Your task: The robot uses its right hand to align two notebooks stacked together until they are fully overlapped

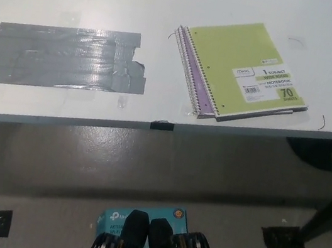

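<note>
Single view only: head cam, mounted high on robot, looking steeply down and fwd. No 2nd view, so no overlap to log.

Upper half of frame = white table [172,10]; its near edge runs approx. horiz. across mid-frame, dropping slightly toward the left. Lower half = grey floor [145,171] under and in front of the table, so cam sits back from the edge, not over it.

Range: moderate. Grey tape patch [62,56] at table left and stacked notebooks [242,70] at right both fit w/ margin. Table's far edge and left side out of frame. Tip of robot's right hand just in frame at right edge.
</note>
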You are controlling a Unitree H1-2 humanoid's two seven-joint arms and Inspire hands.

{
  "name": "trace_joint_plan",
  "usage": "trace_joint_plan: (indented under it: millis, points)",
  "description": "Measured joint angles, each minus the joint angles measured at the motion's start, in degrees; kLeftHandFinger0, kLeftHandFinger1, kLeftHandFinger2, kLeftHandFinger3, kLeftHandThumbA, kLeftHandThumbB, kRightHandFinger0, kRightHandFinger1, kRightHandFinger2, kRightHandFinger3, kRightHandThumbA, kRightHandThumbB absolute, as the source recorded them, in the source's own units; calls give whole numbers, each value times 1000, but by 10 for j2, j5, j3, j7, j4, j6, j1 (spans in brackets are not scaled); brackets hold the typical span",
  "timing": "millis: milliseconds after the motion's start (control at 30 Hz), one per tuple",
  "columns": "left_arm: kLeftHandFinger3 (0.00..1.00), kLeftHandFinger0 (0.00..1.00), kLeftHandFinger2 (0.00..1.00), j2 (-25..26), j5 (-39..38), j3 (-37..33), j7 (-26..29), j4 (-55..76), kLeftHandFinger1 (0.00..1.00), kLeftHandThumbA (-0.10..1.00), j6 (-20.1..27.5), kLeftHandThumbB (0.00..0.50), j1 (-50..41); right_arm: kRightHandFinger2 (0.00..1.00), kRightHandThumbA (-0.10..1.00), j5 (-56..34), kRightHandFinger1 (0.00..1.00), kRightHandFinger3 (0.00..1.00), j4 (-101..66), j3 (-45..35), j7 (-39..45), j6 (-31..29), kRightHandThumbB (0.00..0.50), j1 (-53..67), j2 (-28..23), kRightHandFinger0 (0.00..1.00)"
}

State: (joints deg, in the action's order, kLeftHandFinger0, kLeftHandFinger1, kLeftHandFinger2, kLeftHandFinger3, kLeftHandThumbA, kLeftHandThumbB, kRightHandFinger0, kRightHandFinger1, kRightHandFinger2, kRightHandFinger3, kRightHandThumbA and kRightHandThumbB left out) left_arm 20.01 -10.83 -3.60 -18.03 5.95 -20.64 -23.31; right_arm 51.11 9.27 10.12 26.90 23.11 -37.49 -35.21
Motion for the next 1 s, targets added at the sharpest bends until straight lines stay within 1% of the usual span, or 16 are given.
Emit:
trace_joint_plan:
  millis: [33, 100, 133, 167, 267, 333, 467, 500, 533, 567, 600, 633, 667, 700, 733, 1000]
  points:
    - [1000, 733, 784, 0, 0, 0, 0, 0, 766, 1000, 0, 500, -1, 1000, 1000, -5, 1000, 1000, 5, -3, 0, 1, 350, 4, 2, 1000]
    - [1000, 759, 795, -2, 0, 1, 0, 2, 798, 1000, -1, 500, -2, 1000, 1000, -17, 1000, 1000, 9, -24, -5, 3, 302, 10, 13, 1000]
    - [1000, 760, 807, -2, 0, 2, 0, 5, 804, 1000, -3, 500, -4, 1000, 1000, -26, 1000, 1000, 6, -43, -13, 4, 228, 15, 24, 1000]
    - [1000, 763, 815, -3, 0, 2, 0, 7, 812, 1000, -3, 500, -5, 1000, 813, -37, 1000, 1000, -4, -65, -21, 5, 174, 23, 34, 1000]
    - [1000, 771, 829, -4, 0, 2, 0, 7, 817, 1000, -3, 500, -5, 1000, 611, -69, 1000, 1000, -82, -135, -43, 4, 147, 82, 76, 1000]
    - [1000, 719, 811, -5, 0, 2, 0, 7, 780, 1000, -3, 500, -5, 1000, 489, -84, 1000, 1000, -128, -166, -49, 4, 117, 126, 107, 1000]
    - [1000, 813, 807, -7, 0, 2, 0, 7, 809, 1000, -3, 500, -3, 1000, 522, -119, 1000, 1000, -216, -221, -54, 5, 93, 219, 167, 1000]
    - [1000, 813, 805, -8, 1, 2, 1, 7, 803, 1000, -3, 500, -1, 1000, 467, -128, 1000, 1000, -234, -232, -57, 4, 96, 241, 177, 1000]
    - [1000, 814, 835, -9, 1, 2, 1, 7, 820, 1000, -3, 500, 0, 1000, 297, -140, 1000, 1000, -258, -249, -60, 2, 95, 279, 192, 1000]
    - [1000, 815, 838, -10, 1, 2, 1, 9, 816, 1000, -3, 500, 2, 1000, 204, -151, 1000, 1000, -275, -263, -65, -2, 85, 308, 206, 1000]
    - [1000, 828, 845, -11, 1, 2, 1, 10, 824, 1000, -3, 500, 3, 1000, 174, -164, 1000, 1000, -286, -275, -70, -9, 91, 347, 220, 1000]
    - [1000, 860, 834, -12, 1, 2, 1, 11, 816, 1000, -3, 500, 3, 1000, 216, -175, 1000, 1000, -290, -282, -74, -17, 69, 383, 231, 1000]
    - [1000, 863, 829, -12, 2, 2, 1, 12, 808, 1000, -3, 500, 3, 1000, 196, -182, 1000, 1000, -290, -286, -77, -23, 84, 410, 237, 1000]
    - [1000, 856, 838, -12, 2, 2, 1, 14, 809, 1000, -3, 500, 3, 1000, 297, -193, 1000, 1000, -288, -288, -80, -33, 109, 448, 244, 1000]
    - [1000, 855, 839, -12, 2, 3, 1, 15, 809, 1000, -2, 500, 3, 1000, 306, -202, 1000, 1000, -284, -288, -83, -43, 109, 478, 246, 1000]
    - [1000, 795, 846, -13, 4, 5, 2, 28, 797, 1000, 0, 500, 4, 1000, 238, -247, 1000, 1000, -249, -265, -101, -97, 85, 555, 243, 1000]
